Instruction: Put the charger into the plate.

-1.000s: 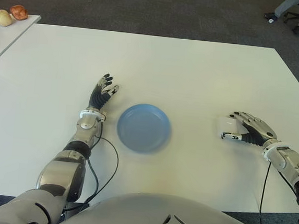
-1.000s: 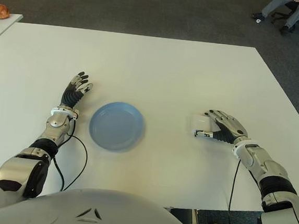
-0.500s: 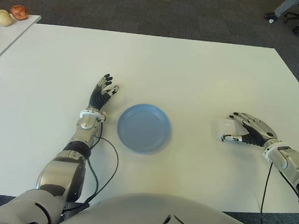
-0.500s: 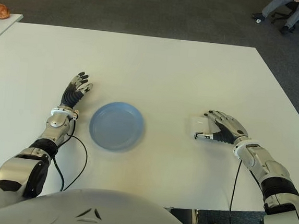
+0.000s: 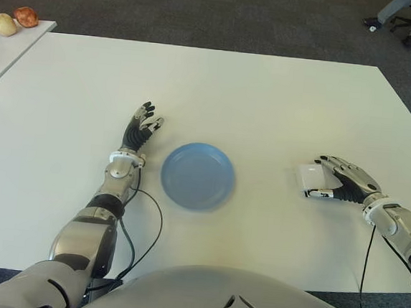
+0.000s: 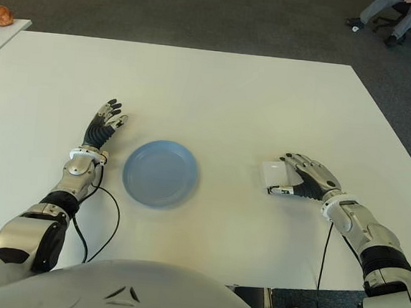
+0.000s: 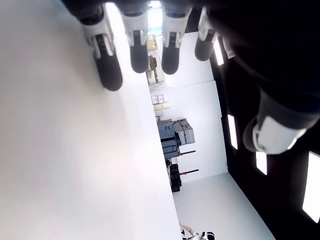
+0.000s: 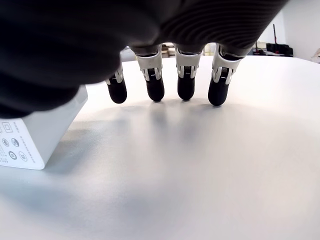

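Note:
The charger (image 5: 309, 177) is a flat white block lying on the white table (image 5: 267, 102), right of the blue plate (image 5: 197, 175). My right hand (image 5: 341, 180) shows just right of the charger, fingers stretched flat and holding nothing. In the right wrist view the charger (image 8: 39, 134) stands beside the straight fingers (image 8: 184, 82), which hover over bare table. My left hand (image 5: 142, 125) is idle left of the plate, fingers spread open. Nothing lies in the plate.
A side table (image 5: 6, 43) at the far left carries some fruit (image 5: 14, 20). A person's legs and an office chair (image 5: 408, 17) are beyond the far right corner. Cables (image 5: 145, 224) run from both wrists toward my body.
My right hand has slid slightly to the right and nearer to me, uncovering more of the charger. The left hand and the plate have not moved.

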Available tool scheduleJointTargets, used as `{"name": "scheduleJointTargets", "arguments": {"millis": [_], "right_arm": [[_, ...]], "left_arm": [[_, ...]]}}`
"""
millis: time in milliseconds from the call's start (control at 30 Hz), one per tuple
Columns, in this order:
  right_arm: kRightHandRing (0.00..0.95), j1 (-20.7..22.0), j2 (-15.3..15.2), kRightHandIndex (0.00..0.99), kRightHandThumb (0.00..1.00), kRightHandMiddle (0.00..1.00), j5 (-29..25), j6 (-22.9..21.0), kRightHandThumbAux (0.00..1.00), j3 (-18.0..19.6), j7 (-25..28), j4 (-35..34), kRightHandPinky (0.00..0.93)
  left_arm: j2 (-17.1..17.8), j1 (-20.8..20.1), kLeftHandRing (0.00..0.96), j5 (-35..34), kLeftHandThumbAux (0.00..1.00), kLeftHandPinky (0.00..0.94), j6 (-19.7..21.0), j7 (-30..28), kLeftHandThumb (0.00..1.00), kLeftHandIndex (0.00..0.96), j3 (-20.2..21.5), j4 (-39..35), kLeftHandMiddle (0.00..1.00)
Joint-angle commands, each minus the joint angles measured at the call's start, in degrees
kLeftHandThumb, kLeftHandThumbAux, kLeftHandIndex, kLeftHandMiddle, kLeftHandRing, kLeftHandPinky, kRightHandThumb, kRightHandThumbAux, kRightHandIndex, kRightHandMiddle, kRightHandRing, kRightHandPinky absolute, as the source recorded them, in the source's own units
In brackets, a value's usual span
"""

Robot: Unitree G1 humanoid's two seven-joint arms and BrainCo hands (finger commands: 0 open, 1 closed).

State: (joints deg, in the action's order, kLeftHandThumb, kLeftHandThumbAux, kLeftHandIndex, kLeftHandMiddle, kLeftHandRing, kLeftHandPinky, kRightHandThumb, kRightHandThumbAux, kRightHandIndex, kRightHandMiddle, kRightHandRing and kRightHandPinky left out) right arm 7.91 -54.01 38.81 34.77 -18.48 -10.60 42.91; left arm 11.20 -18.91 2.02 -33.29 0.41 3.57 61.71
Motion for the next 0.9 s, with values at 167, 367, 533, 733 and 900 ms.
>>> {"name": "scheduleJointTargets", "arguments": {"millis": [167, 367, 533, 733, 900], "right_arm": [[0.000, 1.25, 1.50, 0.000, 0.421, 0.000, 0.62, 4.82, 0.289, -0.94, -1.93, 4.29, 0.000], [0.000, 2.36, 1.96, 0.000, 0.432, 0.000, 1.83, 5.71, 0.338, -1.37, -4.77, 6.19, 0.000], [0.004, 3.08, 2.39, 0.000, 0.452, 0.014, 2.77, 6.08, 0.390, -1.73, -7.62, 7.36, 0.048], [0.236, 3.68, 3.51, 0.125, 0.489, 0.197, 1.49, 7.99, 0.448, -1.28, -9.84, 9.36, 0.313], [0.479, 4.28, 3.91, 0.359, 0.555, 0.456, 3.13, 9.20, 0.473, -1.66, -15.09, 10.49, 0.520]], "left_arm": [[-0.57, 4.67, 0.117, 0.59, 0.536, 0.112, 4.47, -2.02, 0.000, 0.061, -0.66, 3.14, 0.127], [-0.54, 4.64, 0.117, 0.66, 0.534, 0.116, 4.48, -2.21, 0.000, 0.061, -0.72, 3.25, 0.128], [-0.45, 4.60, 0.116, 0.66, 0.535, 0.112, 4.77, -2.49, 0.000, 0.059, -0.75, 3.28, 0.125], [-0.32, 4.86, 0.114, 0.89, 0.536, 0.098, 4.62, -2.44, 0.000, 0.064, -0.92, 3.08, 0.125], [-0.32, 4.99, 0.108, 0.93, 0.533, 0.092, 4.54, -2.33, 0.000, 0.065, -0.95, 2.92, 0.122]]}}
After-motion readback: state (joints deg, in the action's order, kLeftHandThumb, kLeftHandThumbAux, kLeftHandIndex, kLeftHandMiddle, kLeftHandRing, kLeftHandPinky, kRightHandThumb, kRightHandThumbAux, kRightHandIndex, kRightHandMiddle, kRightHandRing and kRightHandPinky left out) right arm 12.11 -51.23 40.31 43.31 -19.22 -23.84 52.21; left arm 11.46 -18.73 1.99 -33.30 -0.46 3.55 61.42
